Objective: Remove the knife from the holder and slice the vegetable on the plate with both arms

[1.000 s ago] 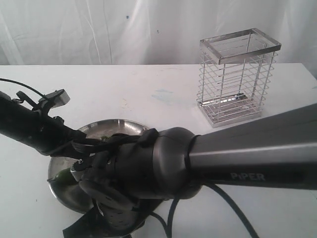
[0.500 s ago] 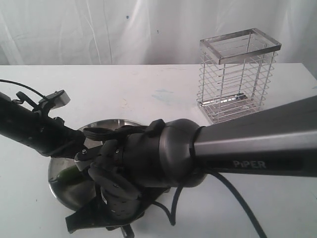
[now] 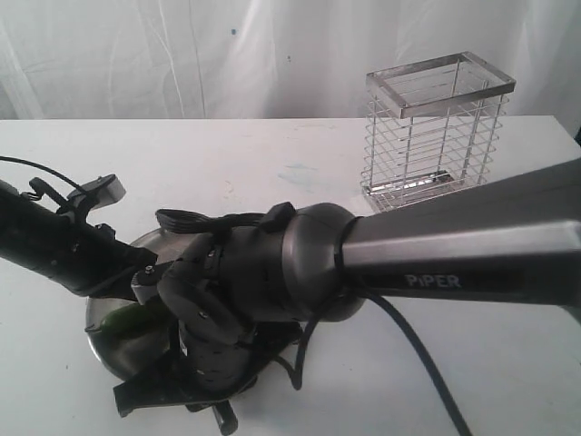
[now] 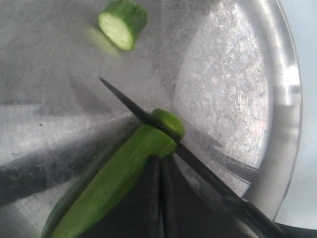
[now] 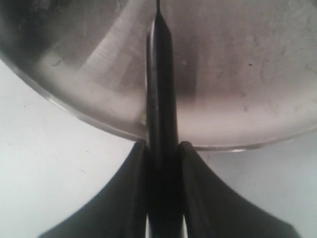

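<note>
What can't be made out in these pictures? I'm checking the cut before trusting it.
- Exterior view: the long green vegetable and round steel plate are mostly hidden by the right arm.
- Left wrist view: the vegetable's far end leaves the frame; the dark knife blade hides the cut depth.
- Right wrist view: no vegetable in view.

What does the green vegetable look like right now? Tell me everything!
The vegetable is a slim cucumber-like stick, dark green skin, pale green inside. It lies on the shiny metal plate, held down by the left claw. The dark knife, held by the right claw, is cutting through near its end, with a thin round slice leaning on the blade. One chunk, already cut off, lies apart on the plate.
</note>
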`<action>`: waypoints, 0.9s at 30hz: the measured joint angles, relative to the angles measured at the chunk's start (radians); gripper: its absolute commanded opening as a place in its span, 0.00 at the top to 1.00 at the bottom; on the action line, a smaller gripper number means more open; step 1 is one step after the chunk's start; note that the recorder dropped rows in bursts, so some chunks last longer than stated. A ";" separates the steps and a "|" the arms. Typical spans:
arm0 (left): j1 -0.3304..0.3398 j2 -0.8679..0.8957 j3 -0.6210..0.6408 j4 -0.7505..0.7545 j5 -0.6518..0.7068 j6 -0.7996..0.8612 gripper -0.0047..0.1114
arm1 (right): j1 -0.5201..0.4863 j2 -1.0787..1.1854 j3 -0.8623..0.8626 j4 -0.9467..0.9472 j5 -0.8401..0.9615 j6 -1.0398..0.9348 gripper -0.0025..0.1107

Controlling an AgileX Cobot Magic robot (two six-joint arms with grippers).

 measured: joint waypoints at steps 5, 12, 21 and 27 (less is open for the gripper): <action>0.000 0.000 0.000 -0.006 -0.002 0.000 0.96 | 0.000 0.034 -0.058 0.007 0.017 -0.013 0.98; 0.000 0.000 0.000 -0.017 -0.002 0.000 0.96 | 0.000 0.062 -0.110 0.007 0.065 -0.037 0.98; 0.000 0.000 0.000 -0.118 0.030 0.073 0.96 | 0.000 0.063 -0.114 0.007 0.072 -0.041 0.98; -0.007 0.013 0.022 -0.120 0.005 0.077 0.96 | 0.000 0.063 -0.114 0.007 0.078 -0.041 0.98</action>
